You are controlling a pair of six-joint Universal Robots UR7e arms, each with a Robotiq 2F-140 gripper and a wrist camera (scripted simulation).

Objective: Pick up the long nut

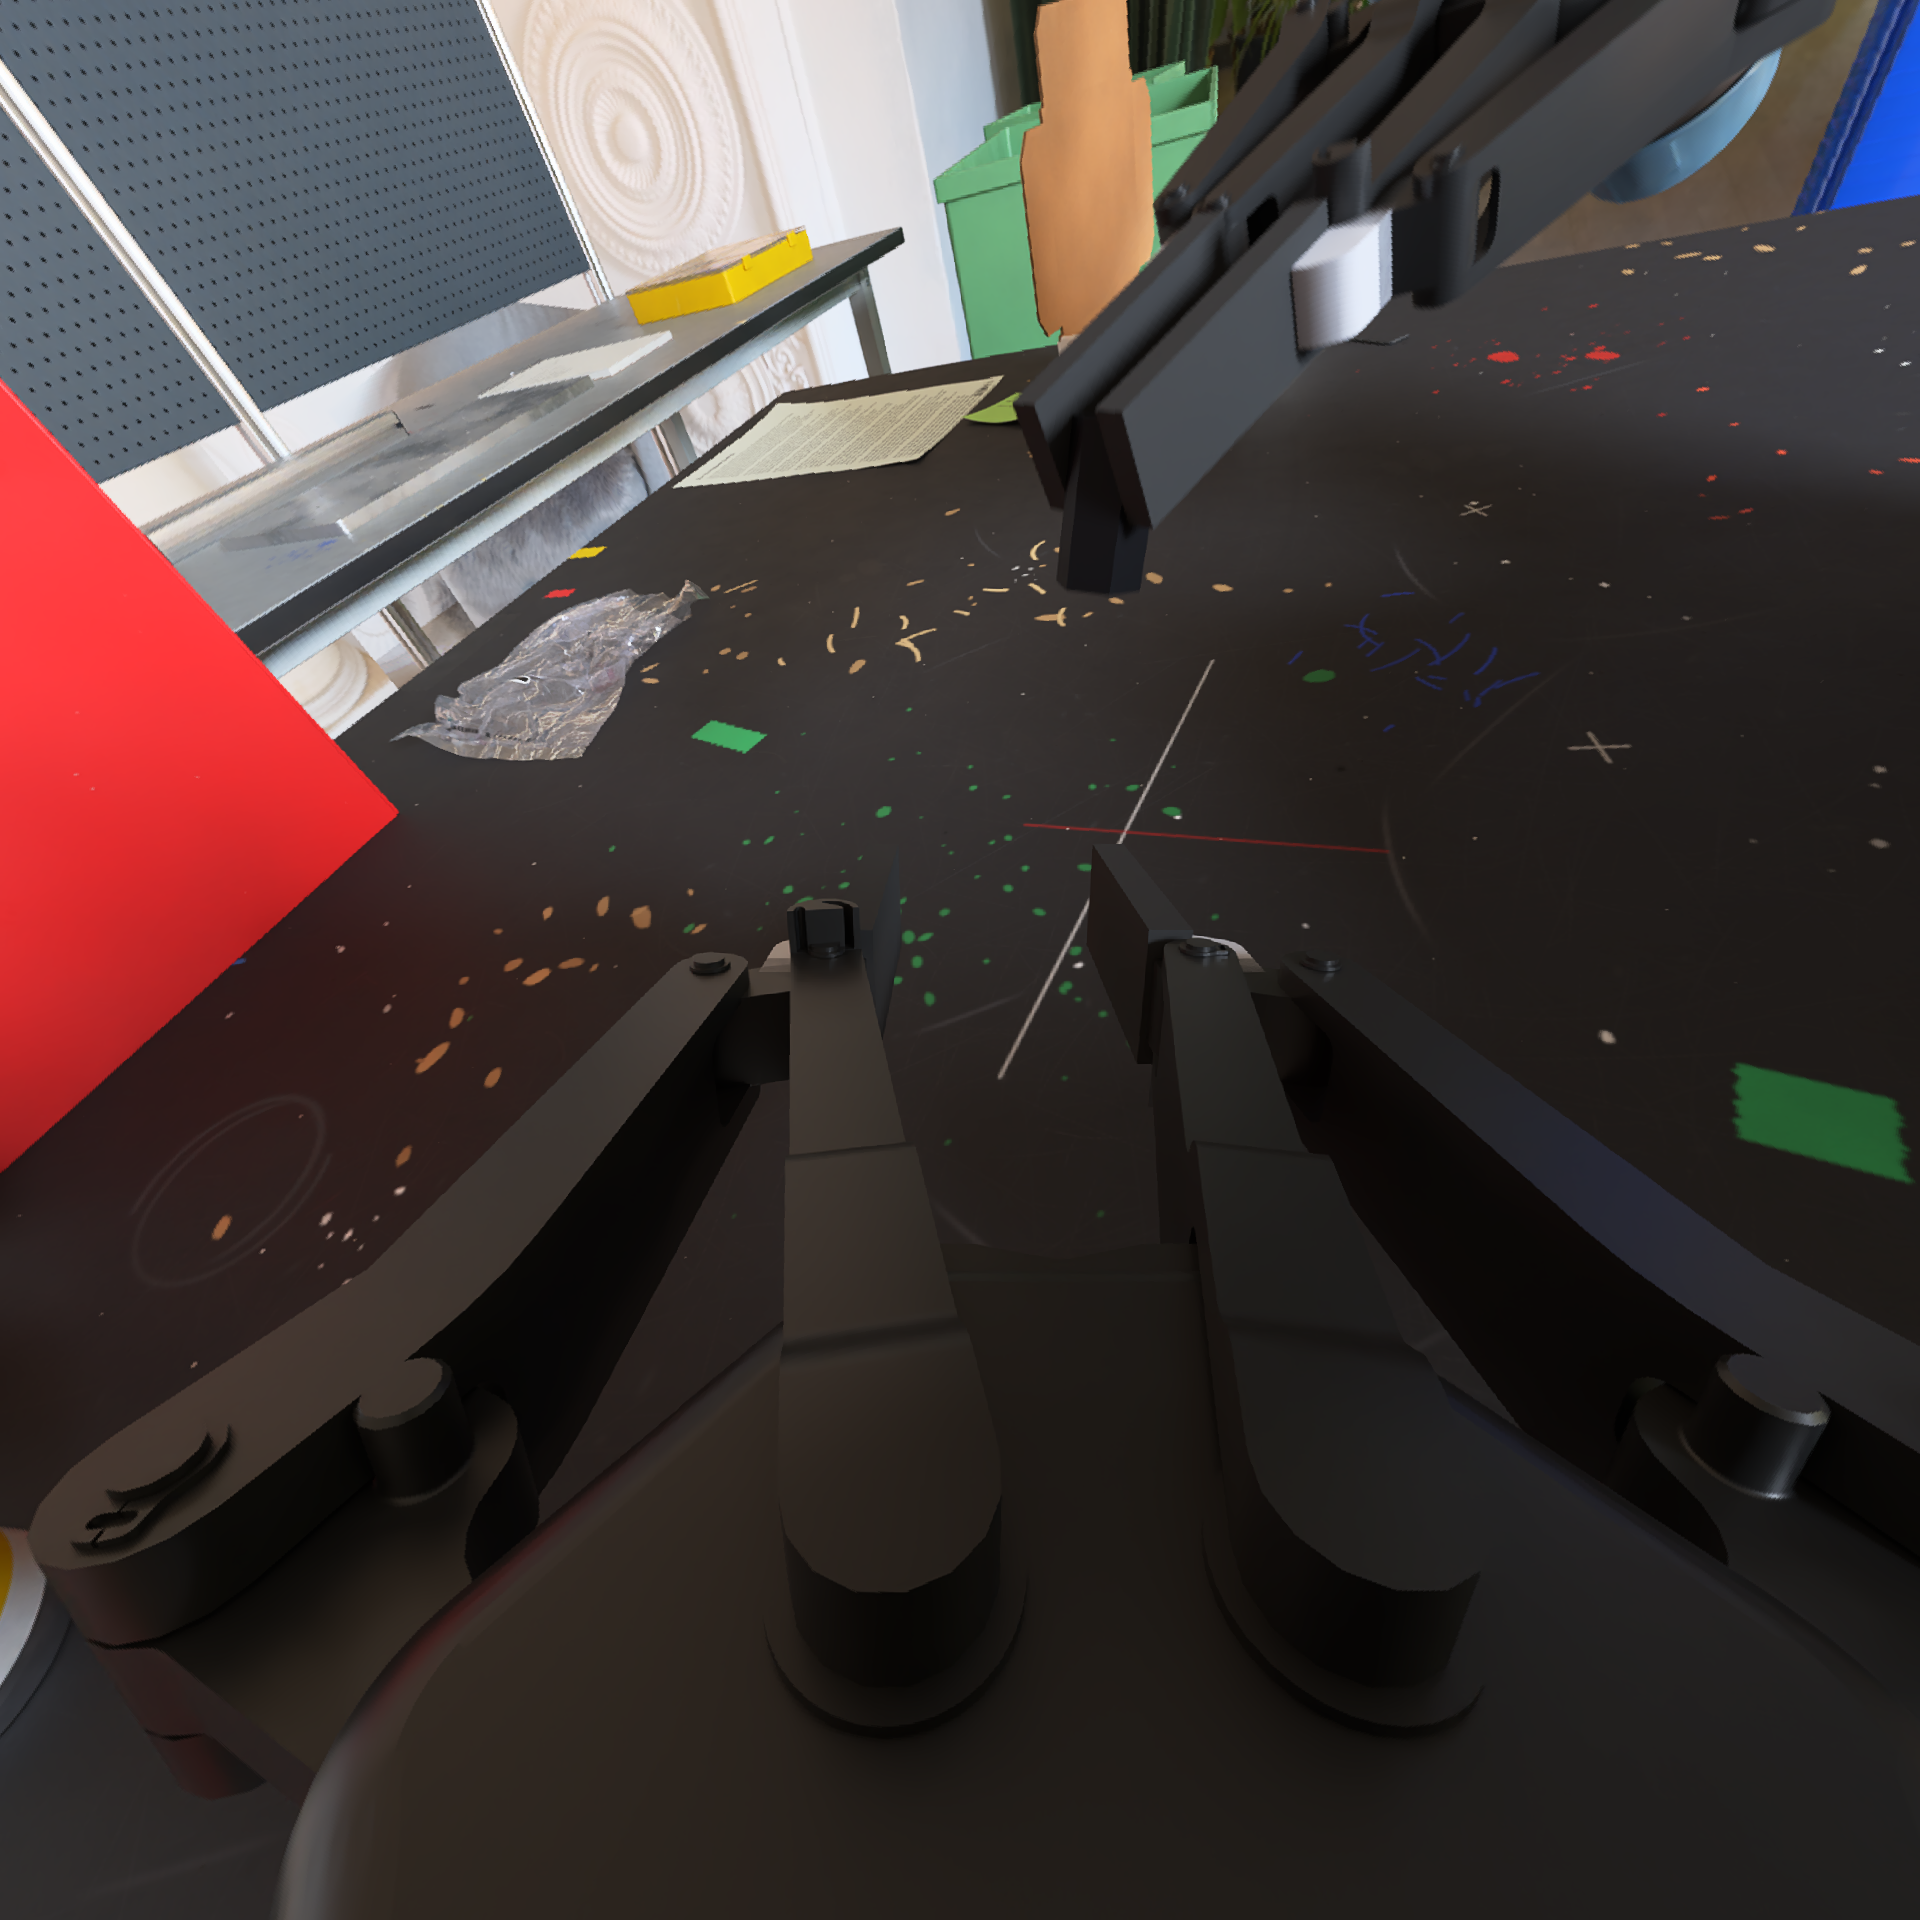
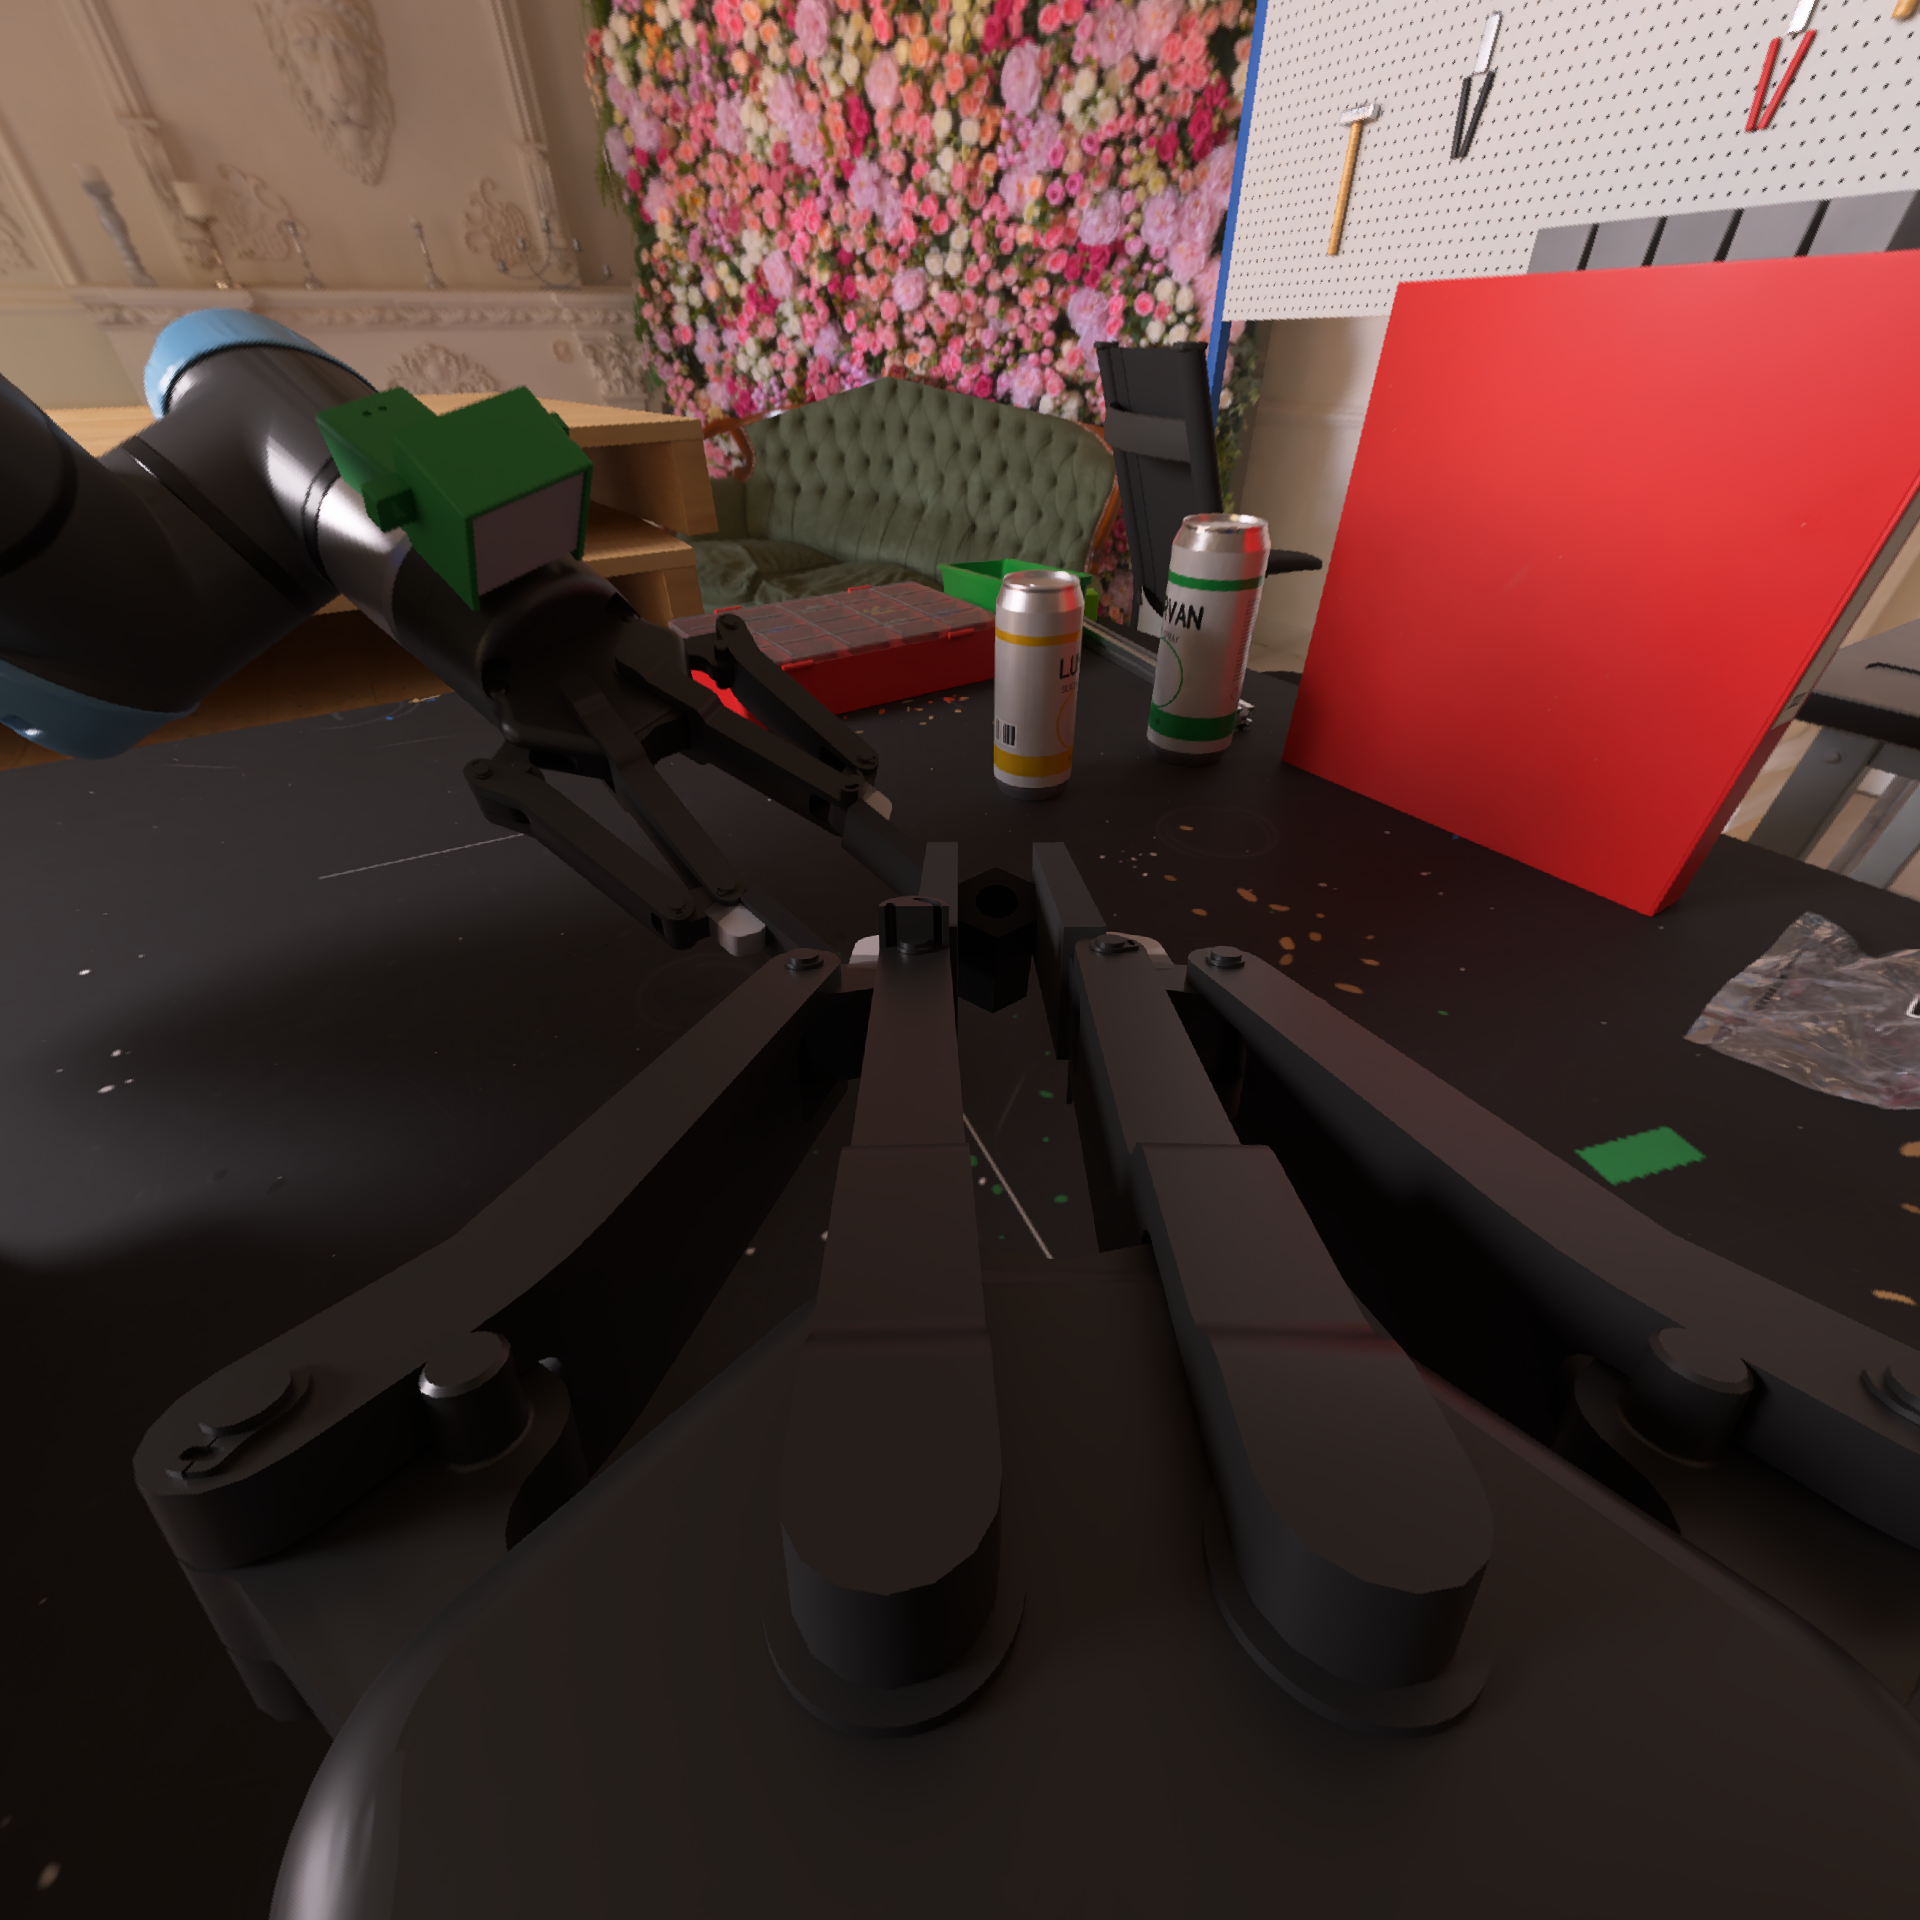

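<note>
Gripping one long nut [image 2: 994, 935]: right pincer [image 2: 994, 883]. Left pincer [image 1: 992, 914] parted, empty. Two cans [image 2: 1034, 681].

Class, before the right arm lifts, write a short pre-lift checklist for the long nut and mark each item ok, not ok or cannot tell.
1. long nut sits between the right gripper fingers: ok.
2. Pads pressed firmly on the nut: cannot tell; they sit close on both sides.
3. Nut upright, bore facing up: ok.
4. left gripper empty and open: ok.
5. Left gripper clear of the lift path: cannot tell; it hangs close beside the right fingers.
6. cans and red panel away from the nut: ok.
</note>
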